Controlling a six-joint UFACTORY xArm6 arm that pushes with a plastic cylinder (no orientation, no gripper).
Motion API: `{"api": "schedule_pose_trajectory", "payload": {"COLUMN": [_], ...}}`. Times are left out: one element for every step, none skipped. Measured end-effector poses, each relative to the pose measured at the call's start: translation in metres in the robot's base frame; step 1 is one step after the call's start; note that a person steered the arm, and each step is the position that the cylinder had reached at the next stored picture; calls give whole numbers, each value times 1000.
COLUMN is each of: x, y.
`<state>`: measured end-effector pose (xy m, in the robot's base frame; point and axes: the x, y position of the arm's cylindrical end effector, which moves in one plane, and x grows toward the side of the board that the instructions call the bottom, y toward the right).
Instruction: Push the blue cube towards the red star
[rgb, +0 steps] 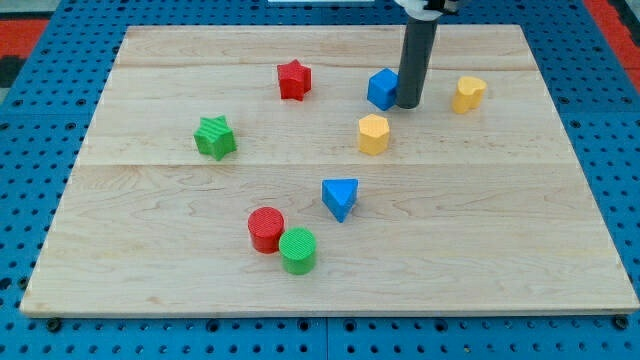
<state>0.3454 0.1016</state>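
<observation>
The blue cube (382, 88) sits on the wooden board in the upper middle of the view. The red star (294, 80) lies to its left, at about the same height, with a gap between them. My tip (409, 104) is the lower end of the dark rod and stands right against the blue cube's right side.
A yellow hexagon block (373, 133) lies just below the blue cube. A yellow block (468, 93) is right of my tip. A green star (215, 137) is at the left. A blue triangle (341, 197), a red cylinder (266, 229) and a green cylinder (298, 250) are lower down.
</observation>
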Motion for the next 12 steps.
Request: {"api": "schedule_pose_trajectory", "payload": {"x": [0, -7, -41, -60, -60, -59, -57, -53, -54, -54, -43, -32], "y": [-5, 35, 41, 23, 6, 2, -6, -15, -22, 9, 9, 1]}}
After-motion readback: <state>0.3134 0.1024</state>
